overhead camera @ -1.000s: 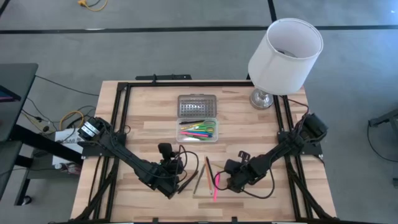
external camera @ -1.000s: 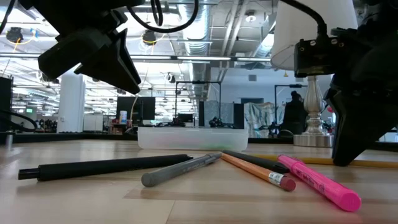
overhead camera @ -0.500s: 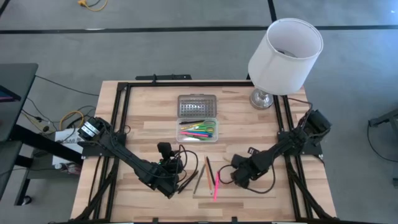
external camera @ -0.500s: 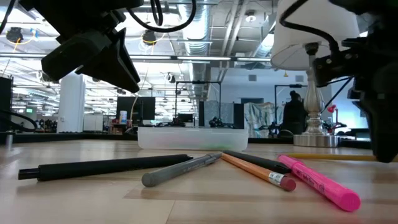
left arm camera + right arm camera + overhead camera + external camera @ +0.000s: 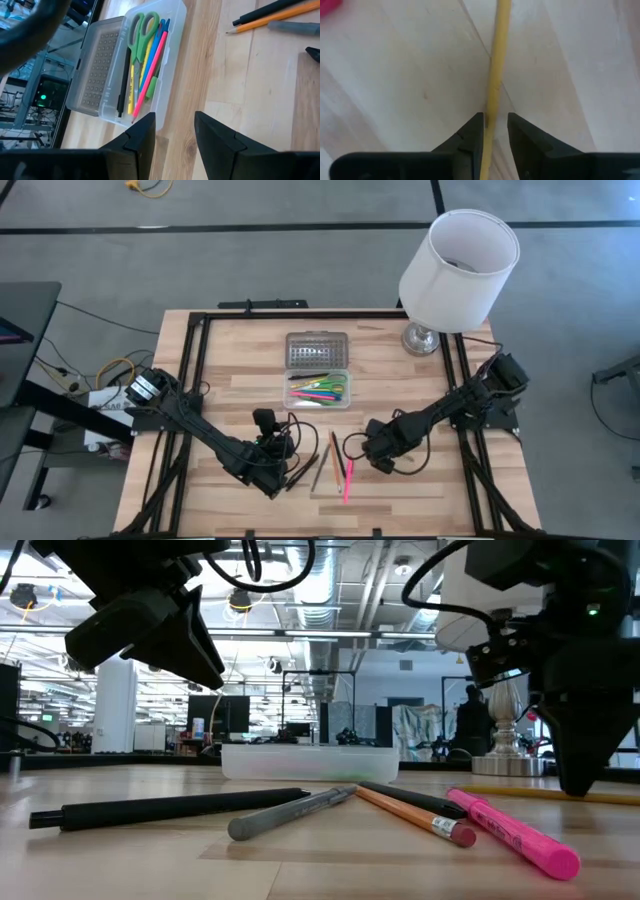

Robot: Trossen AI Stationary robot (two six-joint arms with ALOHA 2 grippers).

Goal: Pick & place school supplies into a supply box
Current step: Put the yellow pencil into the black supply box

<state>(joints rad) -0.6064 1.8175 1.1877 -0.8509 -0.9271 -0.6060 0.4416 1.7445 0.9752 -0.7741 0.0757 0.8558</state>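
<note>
The supply box (image 5: 318, 392) stands open at the table's middle, its ribbed lid (image 5: 317, 350) laid flat on the far side. Green-handled scissors (image 5: 142, 27) and several pens lie in it. Loose on the wood near the front lie a black pen (image 5: 170, 810), a grey pen (image 5: 290, 813), an orange pencil (image 5: 415, 817), a pink highlighter (image 5: 515, 832) and a yellow pencil (image 5: 497, 65). My right gripper (image 5: 495, 125) points down, open, one finger on each side of the yellow pencil. My left gripper (image 5: 172, 135) hovers open and empty, left of the loose pens. My right gripper comes from above with its fingers astride the yellow pencil (image 5: 492, 107), which lies flat on the table. One fingertip (image 5: 475, 127) stands close against the pencil's side. Whether either finger touches it, I cannot tell.
A white lamp (image 5: 455, 270) stands at the far right corner, its base (image 5: 505, 755) behind the right gripper. A black frame (image 5: 300, 315) runs along the table's far and side edges. Bare wood lies between the box and the loose pens.
My right gripper has gone from beside the pink highlighter toward the table's right edge and then back a little, ending farther from the near edge, over the yellow pencil. Its wrist has turned on the way. The yellow pencil has shifted to the right; the other pens on the table have not moved.
</note>
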